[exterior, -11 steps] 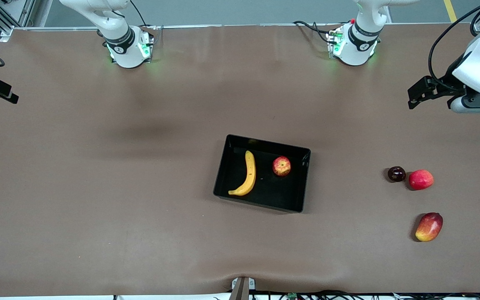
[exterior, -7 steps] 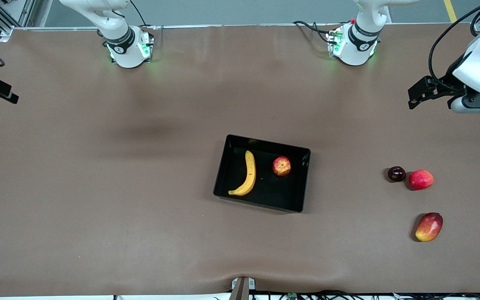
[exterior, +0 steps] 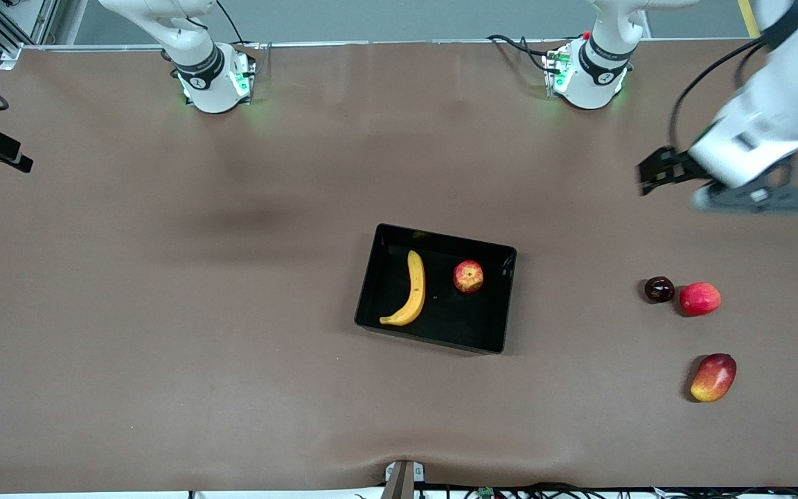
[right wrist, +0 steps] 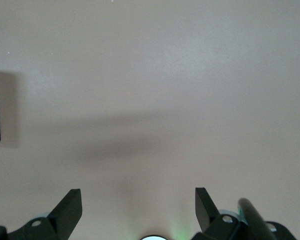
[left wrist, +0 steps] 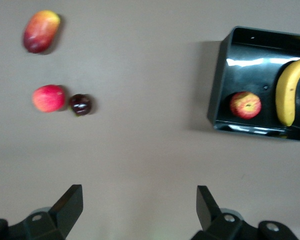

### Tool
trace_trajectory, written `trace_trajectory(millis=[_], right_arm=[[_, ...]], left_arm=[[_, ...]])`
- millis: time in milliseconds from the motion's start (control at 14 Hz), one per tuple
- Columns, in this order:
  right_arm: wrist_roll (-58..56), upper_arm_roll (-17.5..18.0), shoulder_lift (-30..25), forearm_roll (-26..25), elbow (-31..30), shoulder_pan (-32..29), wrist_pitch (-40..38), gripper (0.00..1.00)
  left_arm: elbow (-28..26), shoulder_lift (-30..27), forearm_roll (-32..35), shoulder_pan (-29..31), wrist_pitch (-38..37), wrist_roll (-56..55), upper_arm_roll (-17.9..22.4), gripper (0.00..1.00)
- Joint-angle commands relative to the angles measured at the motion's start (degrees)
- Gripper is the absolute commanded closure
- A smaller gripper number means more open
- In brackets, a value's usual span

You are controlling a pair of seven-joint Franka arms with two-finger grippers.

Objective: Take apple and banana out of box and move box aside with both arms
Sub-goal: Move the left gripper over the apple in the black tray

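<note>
Inside the box (exterior: 504,298) at mid-table lie the banana (exterior: 410,291) and apple (exterior: 468,276); the left gripper (left wrist: 139,212), fingers apart, hangs over bare table; the right gripper (right wrist: 138,210), fingers apart, waits.

Left claw (left wrist: 139,210): spread wide over bare desk (exterior: 163,346), nothing between its fingers.
Toward the front camera from it: dark plum (exterior: 659,289), red fruit (exterior: 700,299) and mango (exterior: 713,377) block.
Box (exterior: 503,326): well clear.
Right claw (right wrist: 138,207): open over bare desk.
</note>
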Motion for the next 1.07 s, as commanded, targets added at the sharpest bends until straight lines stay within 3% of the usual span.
trace_trajectory(millis=[0,214,571,786,1000], right_arm=[[-0.80,0.84,0.16,1.08,0.52,-1.54,-0.56,0.00],[-0.80,0.84,0.16,1.17,0.52,-1.54,-0.56,0.00],[-0.80,0.84,0.16,1.17,0.52,-1.63,-0.56,0.00],[-0.80,0.84,0.16,1.17,0.52,-1.63,-0.56,0.00],[-0.80,0.84,0.16,1.17,0.52,-1.63,-0.56,0.00]], left_arm=[[2.14,6.23,1.56,-5.79,3.93,-7.65,-0.42,0.00],[2.23,12.73,2.00,-12.04,10.69,-21.70,-0.42,0.00],[2.32,24.07,4.46,-18.02,24.58,-34.46,-0.07,0.00],[2.23,28.65,8.85,-18.65,28.54,-39.49,-0.33,0.00],[2.06,32.17,8.95,-19.79,30.40,-42.05,-0.34,0.00]])
